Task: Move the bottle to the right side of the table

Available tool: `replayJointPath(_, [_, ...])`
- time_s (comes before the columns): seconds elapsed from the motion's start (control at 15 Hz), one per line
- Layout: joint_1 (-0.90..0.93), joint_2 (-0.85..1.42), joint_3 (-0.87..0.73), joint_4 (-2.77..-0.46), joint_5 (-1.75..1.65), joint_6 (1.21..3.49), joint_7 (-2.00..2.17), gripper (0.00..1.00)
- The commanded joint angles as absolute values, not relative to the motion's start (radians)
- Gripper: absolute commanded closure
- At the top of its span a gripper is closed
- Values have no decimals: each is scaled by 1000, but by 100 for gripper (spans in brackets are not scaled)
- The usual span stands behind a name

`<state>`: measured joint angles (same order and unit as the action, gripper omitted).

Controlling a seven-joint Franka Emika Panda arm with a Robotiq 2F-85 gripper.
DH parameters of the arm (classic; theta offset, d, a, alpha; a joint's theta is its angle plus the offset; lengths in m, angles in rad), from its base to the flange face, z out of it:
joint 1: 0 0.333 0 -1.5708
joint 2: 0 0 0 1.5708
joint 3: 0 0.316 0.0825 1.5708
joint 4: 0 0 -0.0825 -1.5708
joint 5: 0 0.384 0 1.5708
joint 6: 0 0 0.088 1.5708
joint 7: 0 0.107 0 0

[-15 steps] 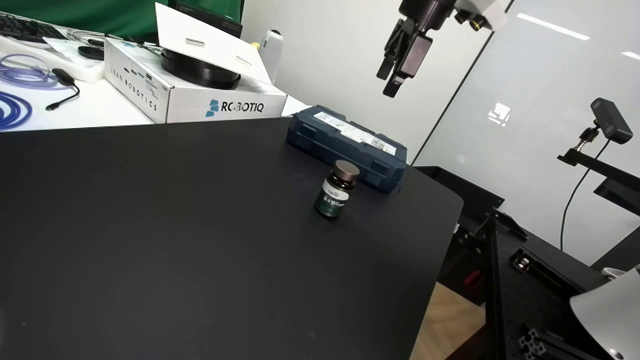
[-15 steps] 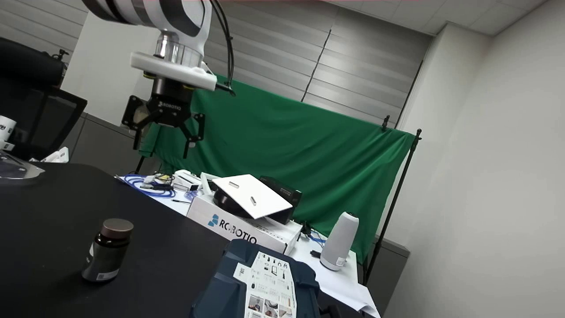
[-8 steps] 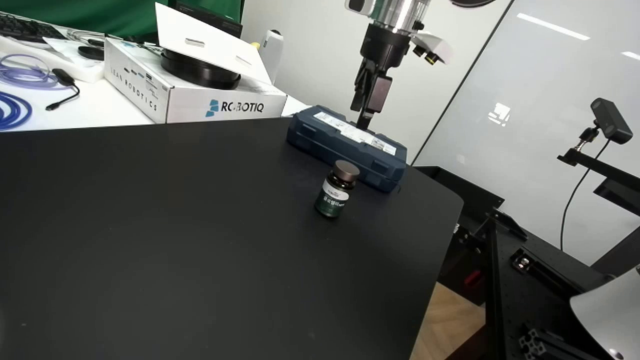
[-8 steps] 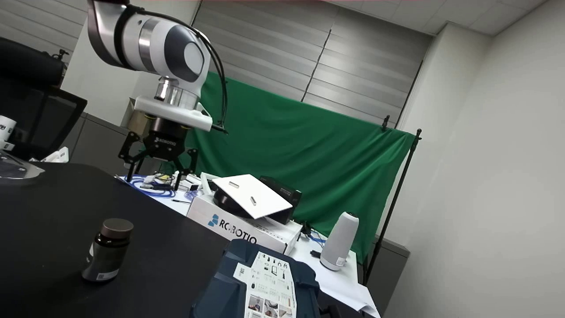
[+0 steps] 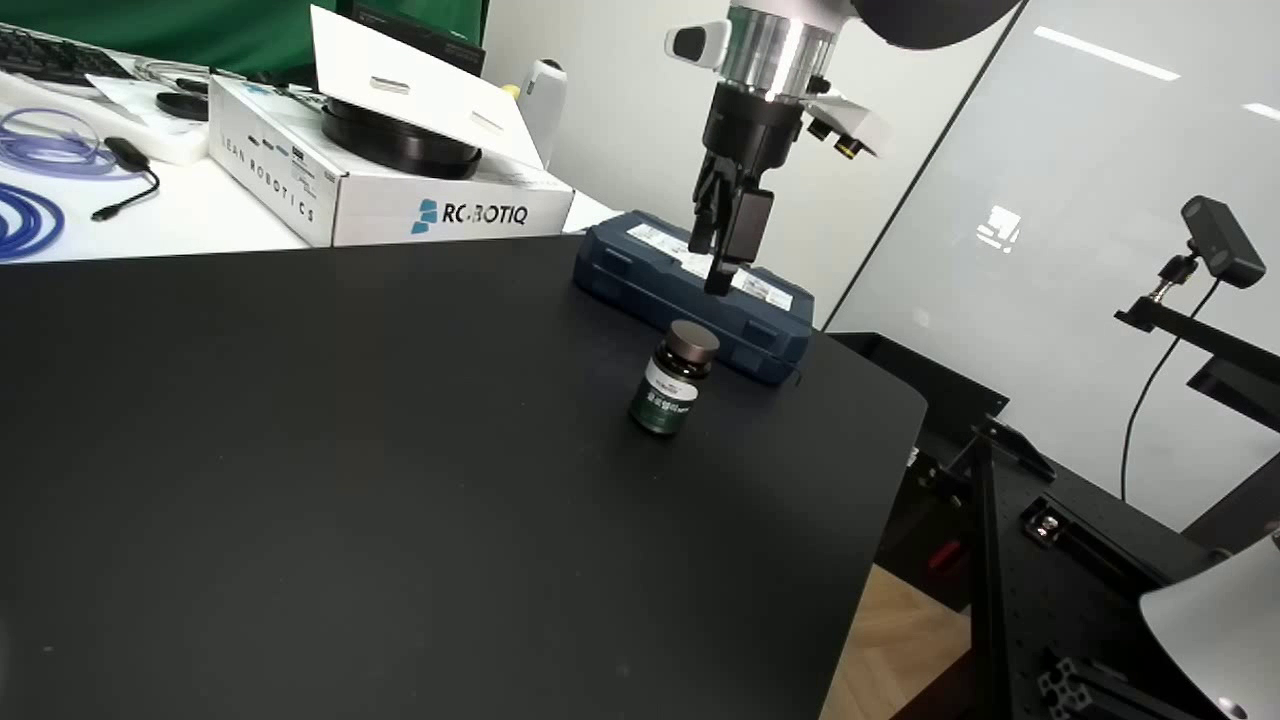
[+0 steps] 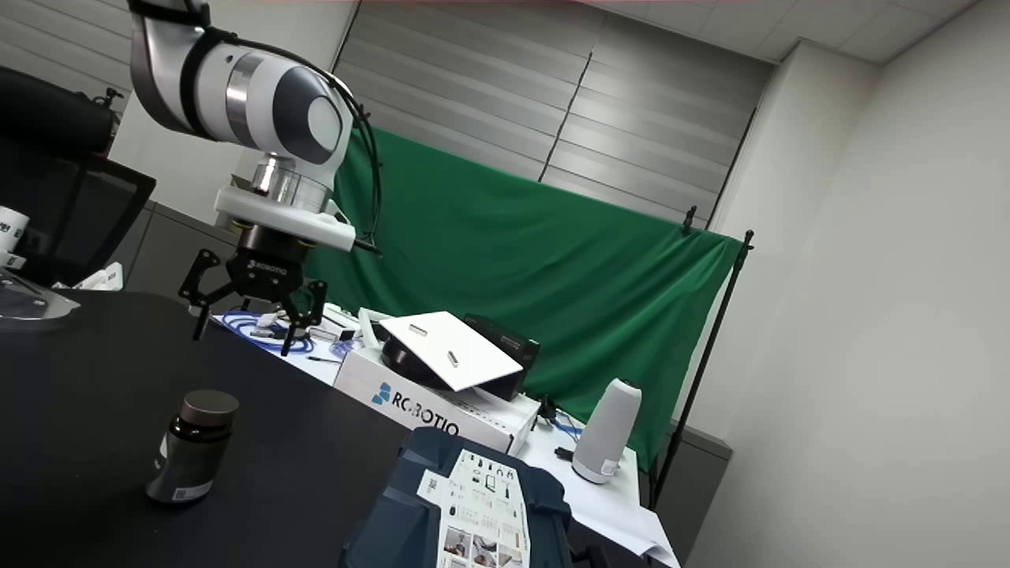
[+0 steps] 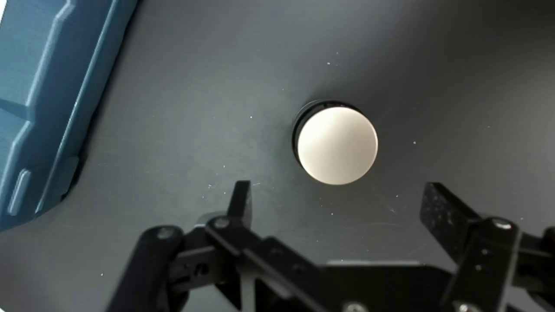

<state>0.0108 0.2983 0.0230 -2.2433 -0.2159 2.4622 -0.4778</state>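
Observation:
The small dark bottle with a brownish-grey cap stands upright on the black table. The bottle shows in both exterior views. In the wrist view its round cap lies centred between the two fingers and a little beyond their tips. My gripper is open and empty, high above the table and apart from the bottle, in both exterior views. Its spread fingers also show in the wrist view. In the wrist view the cap hides most of the bottle's body.
A dark-blue case lies close beside the bottle; it also shows in the wrist view. A white Robotiq box stands on a white table behind. A black table edge runs near the robot's mount.
My gripper has come down from high up and moved closer to the bottle, staying open. The bottle and the blue case have not moved.

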Motion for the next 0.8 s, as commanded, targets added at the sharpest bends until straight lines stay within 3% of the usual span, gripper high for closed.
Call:
replayJointPath(0.0, [-2, 298, 36, -2241, -221, 2459, -474, 0])
replayJointPath(0.73, [-27, 326, 32, -2275, -226, 2562, -501, 0])
